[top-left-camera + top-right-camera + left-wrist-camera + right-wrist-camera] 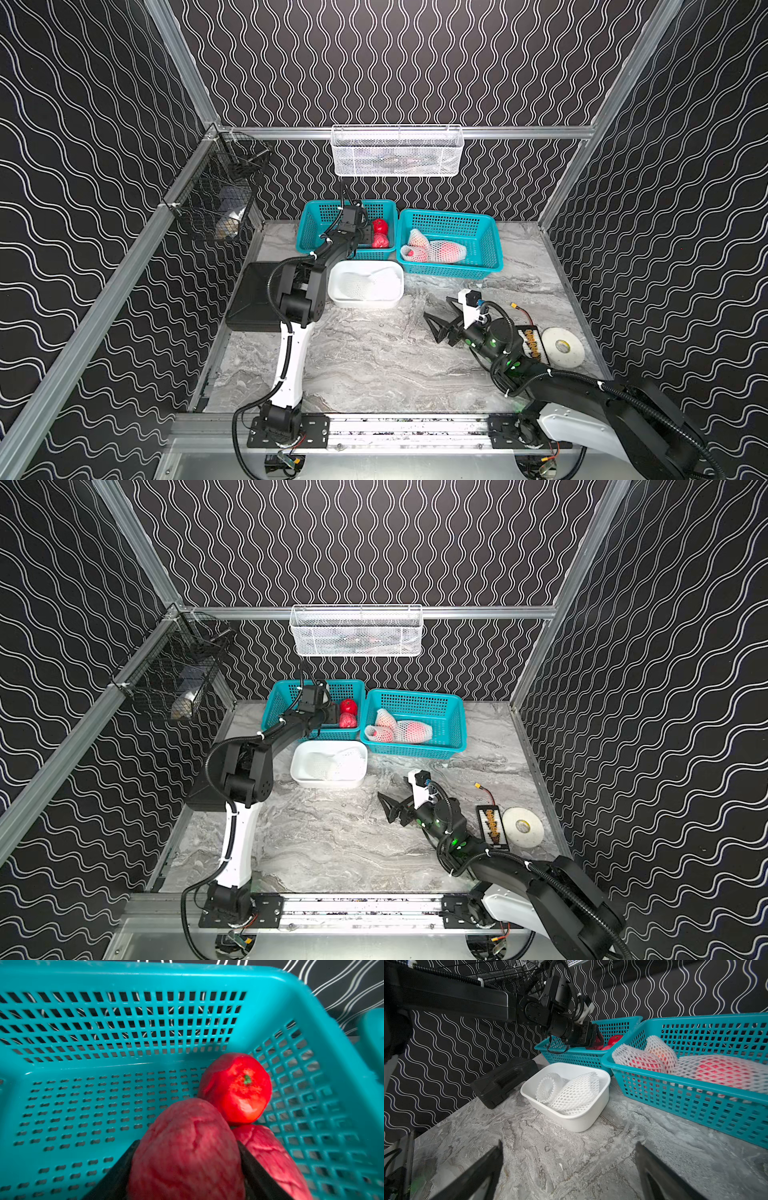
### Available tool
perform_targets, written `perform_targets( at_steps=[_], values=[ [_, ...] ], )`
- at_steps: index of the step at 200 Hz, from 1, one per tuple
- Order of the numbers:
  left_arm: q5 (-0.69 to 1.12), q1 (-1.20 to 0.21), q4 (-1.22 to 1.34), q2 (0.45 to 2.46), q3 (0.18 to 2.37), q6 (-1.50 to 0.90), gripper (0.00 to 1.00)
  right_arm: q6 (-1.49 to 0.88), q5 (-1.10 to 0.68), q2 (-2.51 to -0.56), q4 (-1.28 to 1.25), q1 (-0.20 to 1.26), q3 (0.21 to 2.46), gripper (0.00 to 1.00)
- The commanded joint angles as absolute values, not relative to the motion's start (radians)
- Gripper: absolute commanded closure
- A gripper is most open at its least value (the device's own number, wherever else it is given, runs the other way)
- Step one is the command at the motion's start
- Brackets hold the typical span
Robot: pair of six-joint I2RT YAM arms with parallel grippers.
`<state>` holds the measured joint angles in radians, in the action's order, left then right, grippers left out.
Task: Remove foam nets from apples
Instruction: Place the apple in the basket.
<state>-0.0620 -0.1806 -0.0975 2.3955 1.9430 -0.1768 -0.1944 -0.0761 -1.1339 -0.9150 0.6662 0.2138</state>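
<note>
One grey marbled bench (374, 365) carries everything. Two teal baskets stand side by side at its far edge, the left basket (308, 228) and the right basket (449, 272). One black case (253, 299) lies at the left edge. One white tub (365, 303) sits just on the near side of the left basket.

Six apples show in all. Three are bare and crowd the right end of the left basket. A glossy red apple (236, 1088) lies in the far right corner, a mottled apple (185, 1126) touches its near side, and a second mottled apple (270, 1157) lies beside that one along the right wall. Three netted apples (446, 251) lie together in the left half of the right basket, each wrapped in a white foam sleeve. That makes five foam nets, counting the two empty nets (577, 1093) curled in the tub.

The left jaws reach down into the left basket and stand part-way apart. They are opening on either flank of the mottled apple, and no gap shows between them and the fruit.

The right jaws are spread as wide as they go and hold nothing. They hang low over bare bench right of centre. The tub lies to their far left and the netted apples lie beyond them, both well apart from them.
</note>
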Motion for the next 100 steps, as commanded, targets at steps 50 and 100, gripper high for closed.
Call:
perform_targets(
  at_steps=[50, 100],
  values=[
    [-0.082, -0.177, 0.031, 2.455, 1.991, -0.168, 0.17, -0.199, -0.061, -1.137, -0.977, 0.667, 0.209, 0.00],
    [-0.084, -0.177, 0.095, 2.332, 1.885, -0.154, 0.04, -0.196, -0.056, -1.127, -0.982, 0.668, 0.204, 0.00]
  ],
)
